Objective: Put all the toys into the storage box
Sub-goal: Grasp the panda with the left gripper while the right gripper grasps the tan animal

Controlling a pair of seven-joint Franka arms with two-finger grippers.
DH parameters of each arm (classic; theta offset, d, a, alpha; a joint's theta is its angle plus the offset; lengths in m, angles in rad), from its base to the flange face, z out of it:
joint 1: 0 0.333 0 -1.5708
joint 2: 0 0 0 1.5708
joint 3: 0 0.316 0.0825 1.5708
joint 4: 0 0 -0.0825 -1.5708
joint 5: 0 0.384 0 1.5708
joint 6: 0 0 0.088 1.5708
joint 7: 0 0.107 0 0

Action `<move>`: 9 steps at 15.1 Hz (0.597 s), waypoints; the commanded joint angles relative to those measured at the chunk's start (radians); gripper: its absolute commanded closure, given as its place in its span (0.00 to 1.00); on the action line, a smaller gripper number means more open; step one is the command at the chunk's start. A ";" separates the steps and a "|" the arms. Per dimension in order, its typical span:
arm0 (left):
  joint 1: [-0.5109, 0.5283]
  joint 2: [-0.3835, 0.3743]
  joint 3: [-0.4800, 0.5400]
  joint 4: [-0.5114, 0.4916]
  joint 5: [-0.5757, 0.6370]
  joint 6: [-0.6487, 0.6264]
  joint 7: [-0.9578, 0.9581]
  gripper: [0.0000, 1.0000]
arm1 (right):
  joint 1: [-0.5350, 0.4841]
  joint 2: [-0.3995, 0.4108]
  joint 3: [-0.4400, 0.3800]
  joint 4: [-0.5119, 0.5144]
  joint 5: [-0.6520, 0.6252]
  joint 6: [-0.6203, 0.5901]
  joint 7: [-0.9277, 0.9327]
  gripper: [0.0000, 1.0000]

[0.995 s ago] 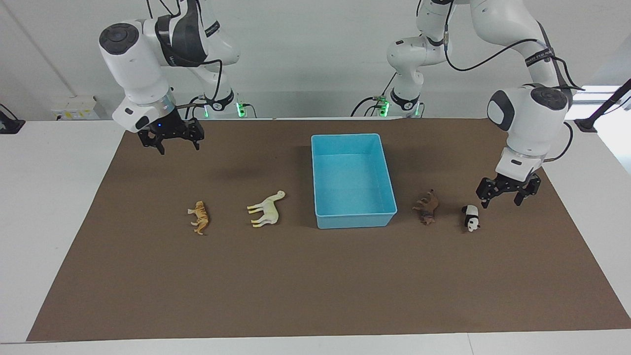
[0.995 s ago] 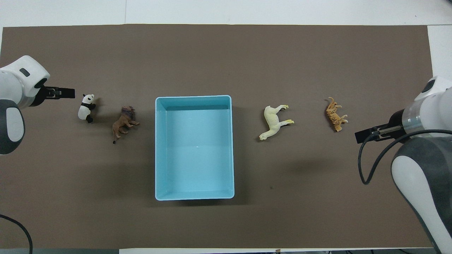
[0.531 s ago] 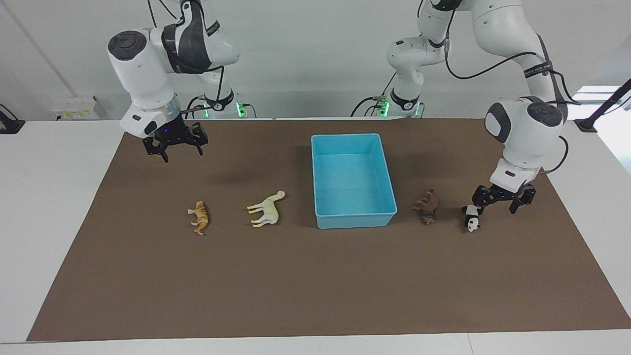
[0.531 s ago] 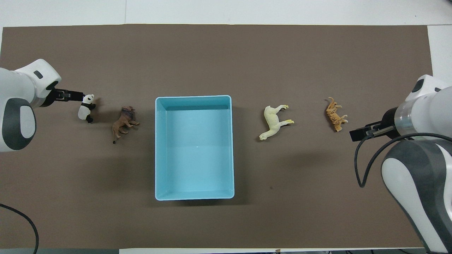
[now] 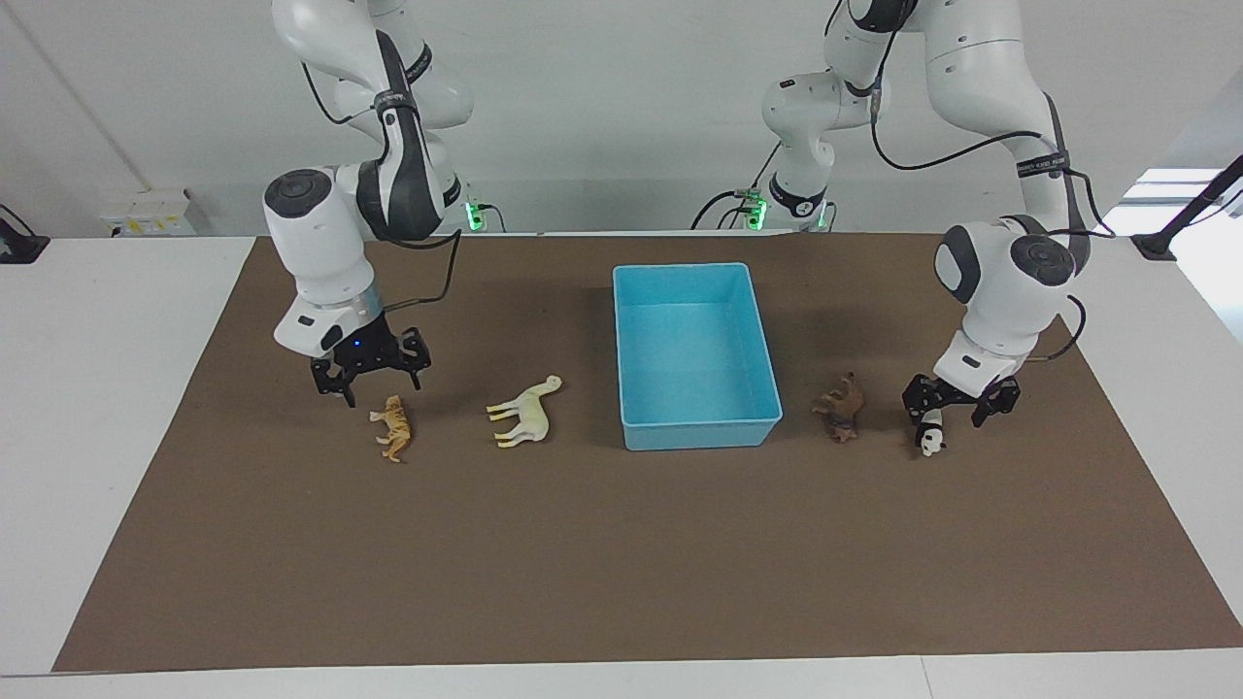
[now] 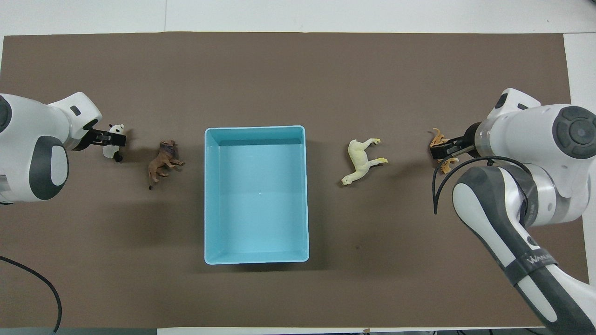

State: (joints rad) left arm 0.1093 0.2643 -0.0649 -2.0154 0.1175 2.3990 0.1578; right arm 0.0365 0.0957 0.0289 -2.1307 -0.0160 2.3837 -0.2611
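Observation:
The light blue storage box [image 5: 695,431] [image 6: 256,259] sits mid-mat with nothing in it. Four toys lie on the mat beside it. The orange-tan tiger [image 5: 393,428] [image 6: 436,137] and the cream long-necked animal [image 5: 525,412] [image 6: 361,159] lie toward the right arm's end. The dark brown animal [image 5: 842,408] [image 6: 161,161] and the panda [image 5: 931,438] [image 6: 117,128] lie toward the left arm's end. My left gripper [image 5: 956,404] [image 6: 111,138] is open and low over the panda, partly covering it. My right gripper [image 5: 373,382] [image 6: 441,151] is open, well above the tiger.
A brown mat [image 5: 621,563] covers most of the white table. Both arms' cables hang close to the wrists. The mat farther from the robots than the toys holds nothing.
Both grippers have come down and inward, still open: the left onto the panda, the right from high over the mat's right side to well above the tiger. No toy has moved.

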 commanded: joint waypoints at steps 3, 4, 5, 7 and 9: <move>-0.008 -0.008 0.008 -0.068 0.016 0.086 0.002 0.00 | -0.010 0.070 0.003 0.009 0.013 0.088 -0.125 0.00; -0.008 -0.007 0.010 -0.069 0.016 0.086 0.000 0.00 | -0.010 0.070 0.003 0.009 0.013 0.086 -0.144 0.00; -0.010 0.004 0.008 -0.069 0.016 0.091 -0.001 0.00 | -0.010 0.071 0.002 0.009 0.008 0.086 -0.151 0.00; -0.026 0.006 0.010 -0.068 0.014 0.091 -0.006 0.10 | -0.020 0.094 0.002 0.009 -0.001 0.097 -0.156 0.00; -0.028 0.006 0.010 -0.068 0.014 0.088 -0.026 0.33 | -0.035 0.114 0.002 0.008 -0.002 0.130 -0.194 0.00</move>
State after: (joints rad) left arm 0.1001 0.2698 -0.0670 -2.0713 0.1175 2.4611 0.1549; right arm 0.0272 0.1808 0.0261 -2.1282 -0.0184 2.4779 -0.4060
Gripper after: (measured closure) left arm 0.137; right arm 0.000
